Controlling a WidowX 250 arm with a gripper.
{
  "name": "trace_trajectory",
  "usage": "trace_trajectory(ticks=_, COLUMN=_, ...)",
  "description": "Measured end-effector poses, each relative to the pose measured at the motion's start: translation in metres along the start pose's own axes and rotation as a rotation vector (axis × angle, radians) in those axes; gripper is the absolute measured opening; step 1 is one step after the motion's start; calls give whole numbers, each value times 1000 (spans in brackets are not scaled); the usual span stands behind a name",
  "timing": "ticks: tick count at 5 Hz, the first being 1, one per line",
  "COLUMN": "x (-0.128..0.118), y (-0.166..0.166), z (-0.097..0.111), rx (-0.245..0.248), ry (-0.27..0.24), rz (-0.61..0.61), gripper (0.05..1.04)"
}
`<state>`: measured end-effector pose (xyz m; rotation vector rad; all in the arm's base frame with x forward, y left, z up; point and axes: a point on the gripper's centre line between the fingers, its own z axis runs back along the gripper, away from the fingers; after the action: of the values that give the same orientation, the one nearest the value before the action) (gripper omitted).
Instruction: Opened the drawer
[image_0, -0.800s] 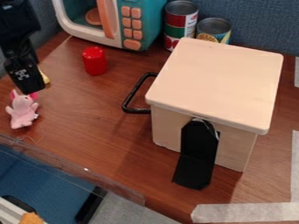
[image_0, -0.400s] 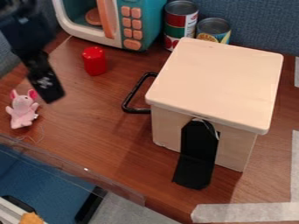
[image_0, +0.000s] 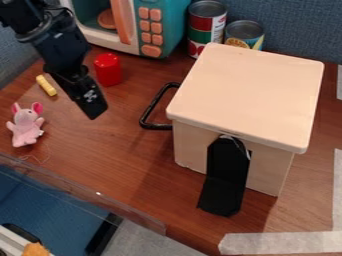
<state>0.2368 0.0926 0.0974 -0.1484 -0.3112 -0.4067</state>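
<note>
Hanging over the left half of the table, my gripper (image_0: 92, 111) is a little left of the drawer's black handle, with a gap between them. Whether its fingers are apart cannot be made out. The black handle (image_0: 148, 111) sticks out from the left side of a light wooden box (image_0: 244, 95). That handle side is mostly hidden under the box's lid, so how the drawer sits cannot be seen. A black flap (image_0: 226, 175) hangs down the front of the box and bends onto the table.
A red cylinder (image_0: 107, 69) stands just behind the gripper. Left of it lie a yellow stick (image_0: 46, 85) and a pink plush toy (image_0: 26, 125). A toy microwave (image_0: 162, 25) and two cans (image_0: 206, 25) line the back. The table's edge (image_0: 87, 192) runs along the lower left.
The gripper has moved right from the far left, above the pink toy, toward the black handle. The yellow stick has come into full view. The box and its handle have stayed in place.
</note>
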Motion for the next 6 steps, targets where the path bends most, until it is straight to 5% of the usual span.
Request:
trace_trajectory(ticks=3, x=44, y=-15, z=-34, rx=-8, ry=-10, rz=81, gripper=999)
trace_trajectory(ticks=6, x=59, y=6, z=-57, rx=14, ry=8, rz=157, gripper=999)
